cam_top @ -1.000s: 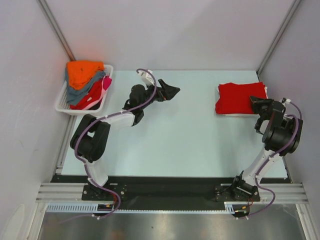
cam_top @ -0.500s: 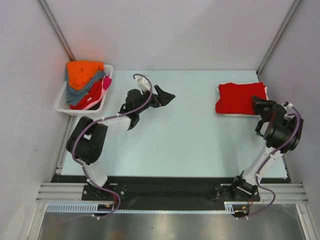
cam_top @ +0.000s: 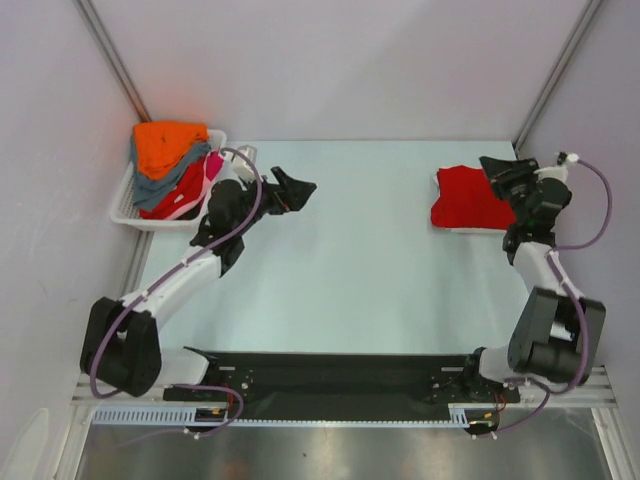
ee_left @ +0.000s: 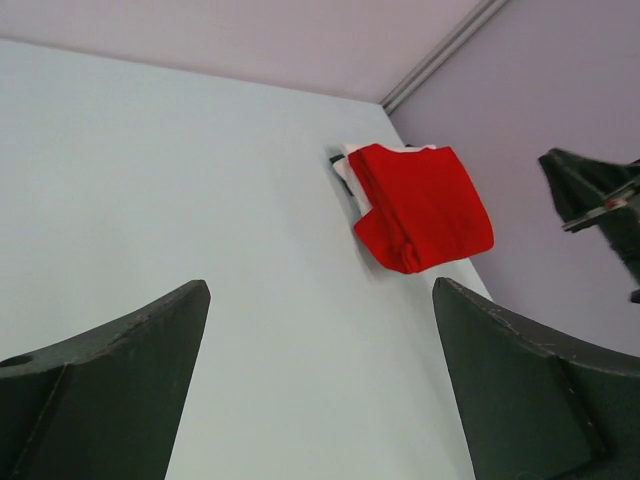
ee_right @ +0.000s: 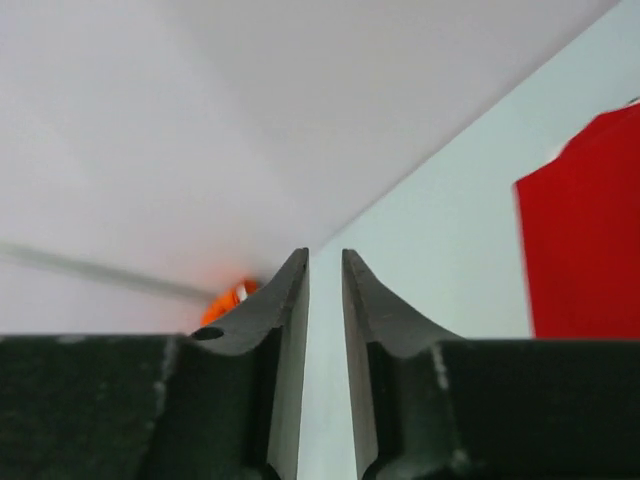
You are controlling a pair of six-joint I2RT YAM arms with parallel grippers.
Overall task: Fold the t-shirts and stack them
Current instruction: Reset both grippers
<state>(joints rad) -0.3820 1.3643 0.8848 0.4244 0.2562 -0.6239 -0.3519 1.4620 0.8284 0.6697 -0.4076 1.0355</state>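
Left claw (cam_top: 298,189) hung spread and empty above the desk (cam_top: 340,260), right claw (cam_top: 497,170) nearly pressed together, empty, over the folded red t-shirt (cam_top: 468,200).

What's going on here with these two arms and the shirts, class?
Neither arm holds anything right now. A folded red shirt lies at the far right of the table, on top of something white. The right gripper hangs over it, jaws nearly closed and empty. The left gripper is open and empty above bare table, beside the basket, which holds a pile of unfolded shirts with an orange one on top.
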